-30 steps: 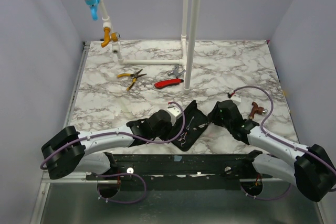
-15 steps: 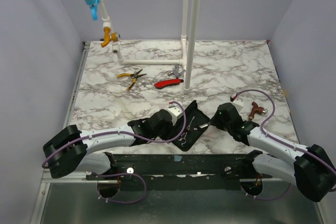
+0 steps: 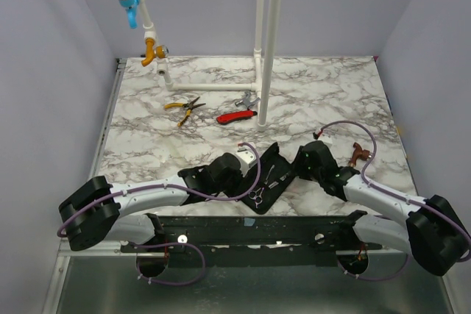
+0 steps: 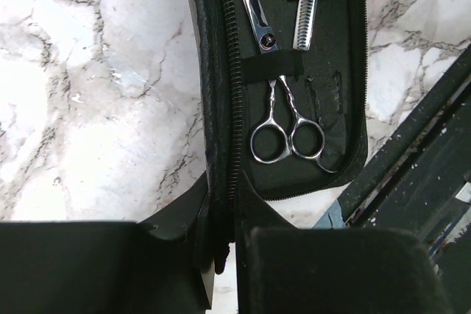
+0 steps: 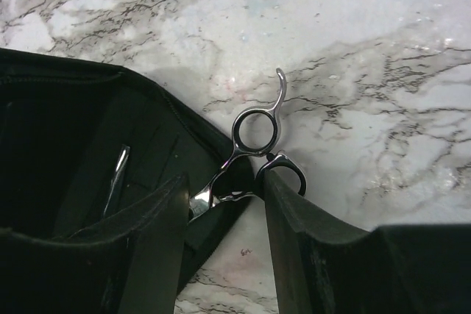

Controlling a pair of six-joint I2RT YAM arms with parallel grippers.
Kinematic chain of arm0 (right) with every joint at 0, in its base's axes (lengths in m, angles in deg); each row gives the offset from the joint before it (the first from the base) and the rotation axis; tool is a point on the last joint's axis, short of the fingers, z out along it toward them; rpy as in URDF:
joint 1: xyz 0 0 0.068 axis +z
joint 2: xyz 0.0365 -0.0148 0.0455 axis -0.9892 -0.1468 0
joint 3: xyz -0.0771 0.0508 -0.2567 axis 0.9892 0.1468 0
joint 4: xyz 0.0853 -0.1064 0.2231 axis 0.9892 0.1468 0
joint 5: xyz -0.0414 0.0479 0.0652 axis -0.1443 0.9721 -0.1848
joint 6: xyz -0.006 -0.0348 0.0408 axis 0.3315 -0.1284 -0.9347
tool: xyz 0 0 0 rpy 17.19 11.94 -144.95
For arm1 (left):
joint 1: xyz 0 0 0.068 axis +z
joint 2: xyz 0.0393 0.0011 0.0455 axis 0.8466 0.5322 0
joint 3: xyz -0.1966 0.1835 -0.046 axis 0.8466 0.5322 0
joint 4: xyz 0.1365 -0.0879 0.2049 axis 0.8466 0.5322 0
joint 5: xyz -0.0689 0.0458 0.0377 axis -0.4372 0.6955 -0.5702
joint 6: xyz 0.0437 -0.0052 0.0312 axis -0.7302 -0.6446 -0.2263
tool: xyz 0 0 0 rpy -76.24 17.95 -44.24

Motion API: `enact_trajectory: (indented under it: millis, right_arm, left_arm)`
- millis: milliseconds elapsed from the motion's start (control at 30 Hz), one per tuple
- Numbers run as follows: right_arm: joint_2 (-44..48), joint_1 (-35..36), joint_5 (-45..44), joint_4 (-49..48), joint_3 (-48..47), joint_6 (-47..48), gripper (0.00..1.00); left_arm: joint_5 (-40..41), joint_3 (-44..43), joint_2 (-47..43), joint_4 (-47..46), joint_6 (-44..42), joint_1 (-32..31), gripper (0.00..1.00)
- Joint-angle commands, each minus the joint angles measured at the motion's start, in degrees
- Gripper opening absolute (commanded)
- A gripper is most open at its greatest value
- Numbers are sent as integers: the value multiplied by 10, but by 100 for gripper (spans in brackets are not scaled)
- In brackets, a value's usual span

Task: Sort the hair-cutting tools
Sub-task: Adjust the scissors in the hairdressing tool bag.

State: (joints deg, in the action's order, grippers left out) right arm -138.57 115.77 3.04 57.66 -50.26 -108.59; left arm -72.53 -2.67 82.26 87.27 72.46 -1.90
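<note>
Two fingers of the right gripper (image 5: 223, 193) are closing around the shanks of silver scissors (image 5: 257, 154), rings ahead over the marble table (image 5: 383, 49), blades toward the black case (image 5: 66, 130) at its left. The left gripper (image 4: 221, 233) is clamped on that case's zipper edge; just ahead, strapped scissors (image 4: 283, 108) lie inside.

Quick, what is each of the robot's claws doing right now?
Left gripper: closed, pinching the edge of the black case.
Right gripper: closing on a pair of scissors, it seems.
</note>
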Motion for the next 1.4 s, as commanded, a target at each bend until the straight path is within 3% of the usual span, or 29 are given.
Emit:
enact_trajectory:
  millis: [0,600,1367]
  right_arm:
    - [-22,1,65,-26,-22,51,47]
    - [-73,28,145,-32,-35,100,39]
    - [-46,154,99,1,9,-12,36]
  left_arm:
    - [-53,-7,-16,-21,-14,-4,0]
    - [-69,-33,16,-10,-16,-4,0]
    - [-9,-15,8,-21,49,-3,0]
